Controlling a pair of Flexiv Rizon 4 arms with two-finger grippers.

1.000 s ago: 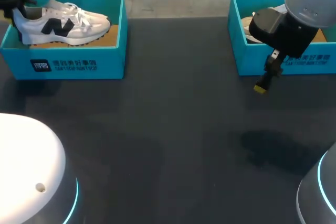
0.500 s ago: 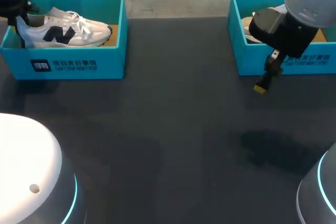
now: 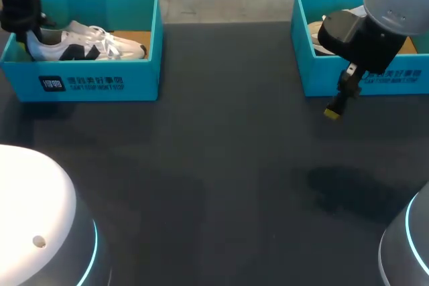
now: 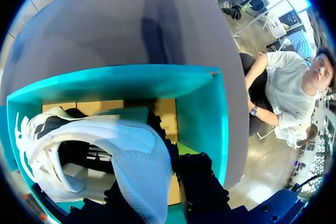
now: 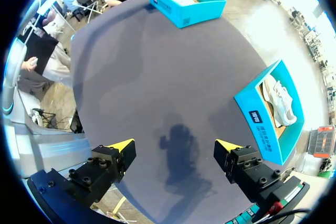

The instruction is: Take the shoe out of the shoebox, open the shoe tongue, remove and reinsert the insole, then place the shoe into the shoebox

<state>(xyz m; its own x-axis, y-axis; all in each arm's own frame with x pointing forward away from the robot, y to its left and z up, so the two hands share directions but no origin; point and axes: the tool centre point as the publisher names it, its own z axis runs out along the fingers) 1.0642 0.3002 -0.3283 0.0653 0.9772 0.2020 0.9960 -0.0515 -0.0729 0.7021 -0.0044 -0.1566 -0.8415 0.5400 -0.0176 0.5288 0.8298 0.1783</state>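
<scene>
A white sneaker with a dark side logo [image 3: 87,41] lies low inside the teal shoebox [image 3: 94,82] at the table's far left, toe pointing right. My left gripper [image 3: 27,31] is shut on its heel at the box's left end. In the left wrist view the heel collar [image 4: 131,150] is pinched between my dark fingers [image 4: 199,182], and the box wall [image 4: 199,103] and its cardboard floor lie beyond. My right gripper [image 3: 333,110] hangs open above the table, in front of the other box. In the right wrist view that gripper [image 5: 173,148] has nothing between its yellow tips.
A second teal shoebox [image 3: 362,82] with another white shoe [image 3: 322,31] stands at the far right, partly behind my right arm. It also shows in the right wrist view [image 5: 268,124]. Dark table [image 3: 214,165] stretches between the boxes.
My left gripper has lowered the sneaker from above the box's rim down into the box. The right arm has not moved.
</scene>
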